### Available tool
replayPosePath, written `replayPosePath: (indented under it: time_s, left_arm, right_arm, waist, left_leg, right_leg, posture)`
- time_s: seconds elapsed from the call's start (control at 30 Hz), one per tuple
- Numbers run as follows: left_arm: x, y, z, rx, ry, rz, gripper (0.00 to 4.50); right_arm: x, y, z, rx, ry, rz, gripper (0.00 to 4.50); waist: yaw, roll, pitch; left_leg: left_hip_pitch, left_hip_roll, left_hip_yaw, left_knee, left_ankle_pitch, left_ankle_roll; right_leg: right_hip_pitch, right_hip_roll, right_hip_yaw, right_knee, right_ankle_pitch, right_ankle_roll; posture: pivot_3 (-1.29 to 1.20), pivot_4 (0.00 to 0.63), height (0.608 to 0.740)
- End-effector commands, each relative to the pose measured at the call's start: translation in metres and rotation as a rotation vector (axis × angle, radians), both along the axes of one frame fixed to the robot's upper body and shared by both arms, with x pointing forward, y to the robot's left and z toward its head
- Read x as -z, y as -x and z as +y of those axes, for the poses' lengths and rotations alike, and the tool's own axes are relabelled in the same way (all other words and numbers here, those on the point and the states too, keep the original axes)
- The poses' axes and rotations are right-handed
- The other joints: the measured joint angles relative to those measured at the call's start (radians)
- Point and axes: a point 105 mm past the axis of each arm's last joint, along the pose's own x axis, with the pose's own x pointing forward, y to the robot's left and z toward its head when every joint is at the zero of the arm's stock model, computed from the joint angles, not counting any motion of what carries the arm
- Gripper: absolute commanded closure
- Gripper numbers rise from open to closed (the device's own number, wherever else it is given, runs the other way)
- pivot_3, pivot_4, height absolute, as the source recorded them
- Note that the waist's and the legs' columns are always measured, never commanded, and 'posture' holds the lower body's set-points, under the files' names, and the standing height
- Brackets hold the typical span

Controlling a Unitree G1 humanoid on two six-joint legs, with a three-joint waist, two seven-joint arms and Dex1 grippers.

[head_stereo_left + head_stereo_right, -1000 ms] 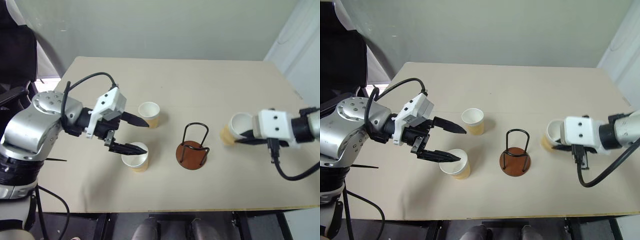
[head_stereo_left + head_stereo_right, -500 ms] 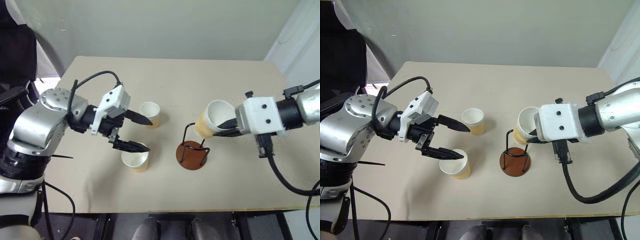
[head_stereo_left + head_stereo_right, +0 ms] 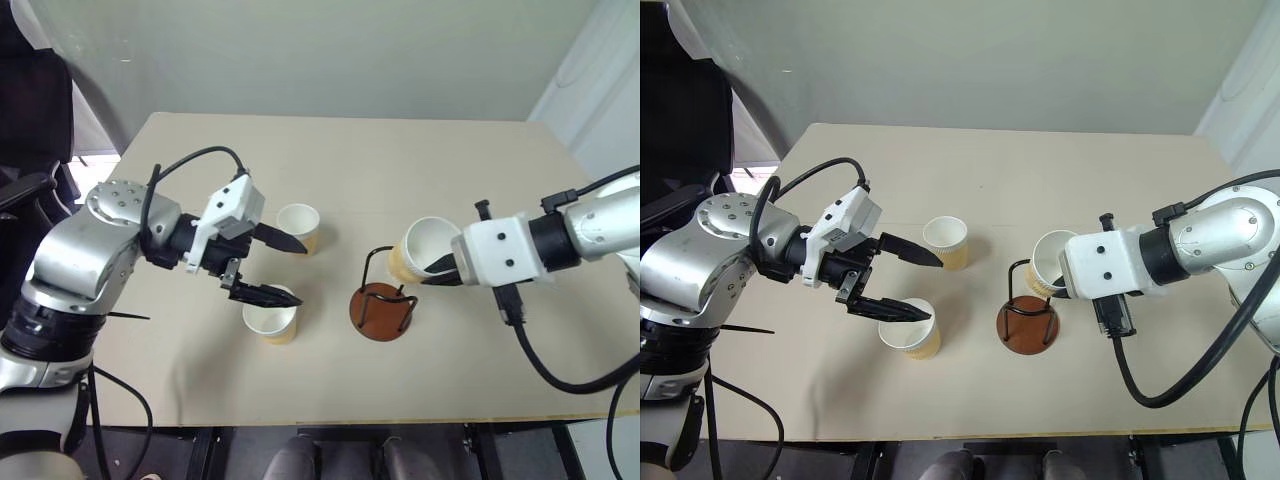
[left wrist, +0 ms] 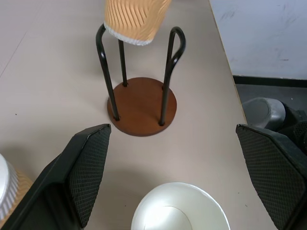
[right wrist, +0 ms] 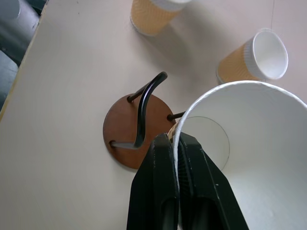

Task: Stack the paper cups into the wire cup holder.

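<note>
Head views: table (image 3: 330,150), pale beige, matte, smooth; holder (image 3: 381,300), a round red-brown disc with thin black wire loops rising from it, standing near the table's middle and empty. Right gripper (image 3: 440,268) pinched shut on the rim of a held cup (image 3: 420,250), one finger inside the wall and one outside; a second ago this cup hung well to the right of the holder, and it has since been carried left to sit tilted against the top of the loops, base not yet between them (so the first stacking is judged close, with lowering and release still to come). Near cup (image 3: 271,318) and far cup (image 3: 299,227) stand upright on the table to the left of the holder, both tapered, white inside and at the rim, tan ribbed outside. Left gripper (image 3: 272,268) spread wide and holding nothing, unmoved over the last second, one finger above the near cup's mouth and the other pointing at the far cup. Left wrist view: two black textured fingers (image 4: 85,167) wide apart, the near cup's white mouth between them, and beyond it the holder's base with the held cup's ribbed bottom at the loop tops. Right wrist view: fingers (image 5: 163,191) clamped on the thin white rim, the holder's disc directly below and beside the cup wall
</note>
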Motion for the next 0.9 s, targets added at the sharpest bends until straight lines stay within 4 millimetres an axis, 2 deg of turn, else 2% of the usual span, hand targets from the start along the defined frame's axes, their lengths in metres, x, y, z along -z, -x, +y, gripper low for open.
replayPosePath:
  time_s: [0.03, 0.4, 0.9]
  left_arm:
    - [-0.009, 0.003, 0.001, 0.0, 0.003, -0.044, 0.0]
    - [-0.008, 0.002, 0.001, 0.004, -0.002, -0.041, 0.0]
    - [-0.009, -0.003, 0.001, 0.025, -0.018, -0.041, 0.0]
  right_arm:
    - [-0.001, 0.005, 0.004, -0.027, -0.008, 0.006, 4.44]
    - [-0.006, 0.016, 0.003, -0.03, -0.032, 0.031, 4.44]
    - [-0.03, 0.028, 0.009, -0.04, -0.061, -0.017, 4.44]
  waist:
    - [0.0, 0.0, 0.0]
    - [0.0, 0.0, 0.0]
    - [0.0, 0.0, 0.0]
  left_leg:
    - [0.0, 0.0, 0.0, 0.0, 0.0, 0.0]
    - [0.0, 0.0, 0.0, 0.0, 0.0, 0.0]
    - [0.0, 0.0, 0.0, 0.0, 0.0, 0.0]
  right_leg:
    - [0.0, 0.0, 0.0, 0.0, 0.0, 0.0]
    - [0.0, 0.0, 0.0, 0.0, 0.0, 0.0]
    - [0.0, 0.0, 0.0, -0.001, 0.0, 0.0]
  posture:
    - [0.0, 0.15, 0.74]
    - [0.0, 0.15, 0.74]
    - [0.0, 0.15, 0.74]
